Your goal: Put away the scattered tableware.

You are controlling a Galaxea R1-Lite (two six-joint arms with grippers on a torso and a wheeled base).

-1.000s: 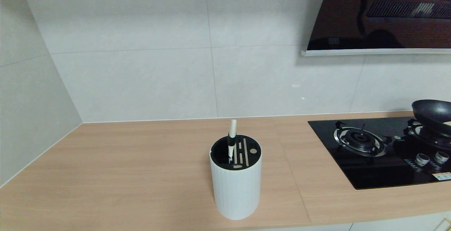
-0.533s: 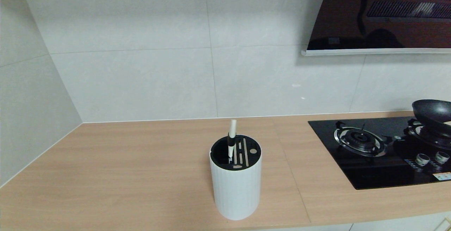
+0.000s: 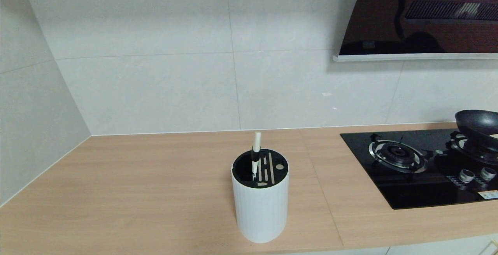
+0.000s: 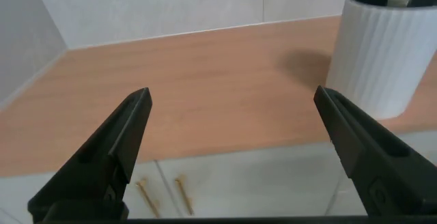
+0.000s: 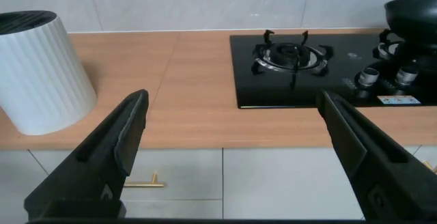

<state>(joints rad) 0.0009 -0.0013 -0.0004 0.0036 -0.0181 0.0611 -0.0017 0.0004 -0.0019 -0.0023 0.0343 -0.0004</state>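
A white ribbed cutlery holder (image 3: 261, 202) with a black slotted top stands near the front edge of the wooden counter (image 3: 155, 177). One utensil with a white and black handle (image 3: 255, 152) sticks upright out of it. The holder (image 4: 379, 50) also stands ahead of my left gripper (image 4: 232, 98), which is open and held off the counter's front edge with nothing between its fingers. My right gripper (image 5: 232, 98) is open too, in front of the counter, with the holder (image 5: 41, 70) off to one side.
A black gas hob (image 3: 424, 165) with two burners and knobs is set into the counter on the right, with a black pan (image 3: 478, 124) on the far burner. A range hood (image 3: 420, 18) hangs above. White cabinet doors with gold handles (image 4: 164, 193) are below the counter.
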